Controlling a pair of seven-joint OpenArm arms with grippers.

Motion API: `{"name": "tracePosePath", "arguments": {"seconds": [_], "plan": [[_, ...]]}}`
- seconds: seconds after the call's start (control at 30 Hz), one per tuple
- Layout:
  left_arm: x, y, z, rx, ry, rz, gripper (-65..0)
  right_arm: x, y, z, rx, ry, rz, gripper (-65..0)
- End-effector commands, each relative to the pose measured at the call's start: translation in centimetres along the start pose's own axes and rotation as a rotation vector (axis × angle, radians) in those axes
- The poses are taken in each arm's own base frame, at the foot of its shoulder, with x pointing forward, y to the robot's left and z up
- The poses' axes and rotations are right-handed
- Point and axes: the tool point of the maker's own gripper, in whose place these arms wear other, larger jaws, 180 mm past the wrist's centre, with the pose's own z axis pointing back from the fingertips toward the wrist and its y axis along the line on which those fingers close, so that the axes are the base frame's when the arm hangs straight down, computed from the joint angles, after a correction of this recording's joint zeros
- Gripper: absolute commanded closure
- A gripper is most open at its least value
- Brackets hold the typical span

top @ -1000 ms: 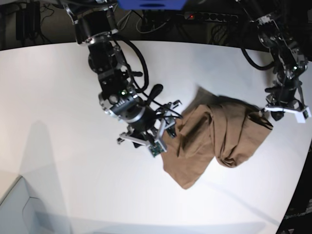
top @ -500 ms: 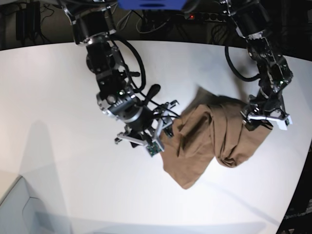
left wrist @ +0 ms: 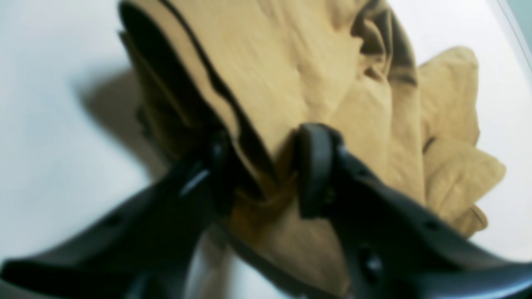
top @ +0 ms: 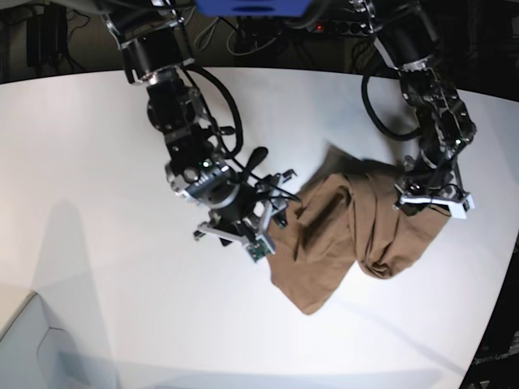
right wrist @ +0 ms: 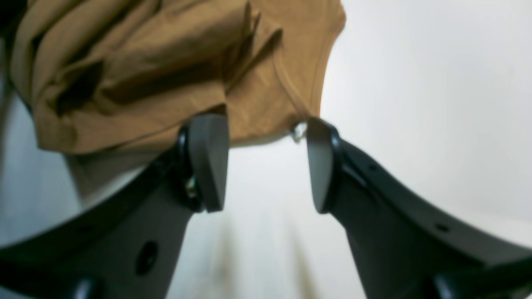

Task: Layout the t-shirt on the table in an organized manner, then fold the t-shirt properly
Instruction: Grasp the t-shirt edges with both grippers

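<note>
The tan-brown t-shirt (top: 357,235) lies crumpled in folds on the white table (top: 97,162), right of centre. My left gripper (top: 430,198) is down on the shirt's right edge. In the left wrist view its fingers (left wrist: 314,166) stand apart astride a raised fold of the t-shirt (left wrist: 291,74), with cloth bunched between them at the left gripper (left wrist: 266,174). My right gripper (top: 261,220) is at the shirt's left edge. In the right wrist view the right gripper (right wrist: 268,166) is open and empty, with the t-shirt's hem (right wrist: 145,62) just beyond its fingertips over the bare table (right wrist: 415,83).
Dark cables and a power strip (top: 349,28) lie beyond the table's far edge. The table's curved edge runs down the right side (top: 507,267). A pale grey box corner (top: 32,348) sits at the bottom left. Bare white tabletop stretches left of the shirt.
My left arm has swung in from the right and come down onto the shirt's right edge. My right arm has stayed almost still at the shirt's left edge.
</note>
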Motion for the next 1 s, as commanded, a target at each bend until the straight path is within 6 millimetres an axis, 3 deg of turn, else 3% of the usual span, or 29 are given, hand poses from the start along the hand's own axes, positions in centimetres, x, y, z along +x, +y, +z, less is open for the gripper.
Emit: {"name": "tracePosePath", "arguments": {"seconds": [0.0, 0.23, 0.33, 0.5, 0.6, 0.7, 0.97], "plan": [[1.7, -1.0, 0.1, -0.027, -0.048, -0.006, -17.8, 2.1, -0.2, 0.3, -0.004, -0.063, 0.005, -31.5], [1.7, -1.0, -0.1, -0.029, -0.044, -0.002, -14.4, 2.7, -0.5, -0.6, -0.004, -0.089, 0.004, -31.5], [1.9, -1.2, 0.0, -0.032, -0.052, -0.005, -0.4, 2.9, -1.0, -1.6, -0.004, -0.099, 0.006, -31.5], [2.1, -1.2, 0.3, -0.044, -0.057, 0.012, 0.0, 2.1, -2.1, -3.8, -0.003, -0.073, 0.006, -31.5], [2.3, -1.3, 1.4, -0.079, -0.077, 0.050, -0.2, 1.8, -2.9, -5.2, -0.007, -0.070, -0.003, -31.5], [4.1, -1.5, 2.6, -0.107, -0.122, 0.043, -0.2, 1.8, -3.4, -6.2, -0.007, -0.071, -0.001, -31.5], [3.7, -0.9, 2.9, -0.098, -0.114, 0.037, -0.2, 5.5, -0.9, -5.9, 0.034, -0.165, -0.018, -31.5]]}}
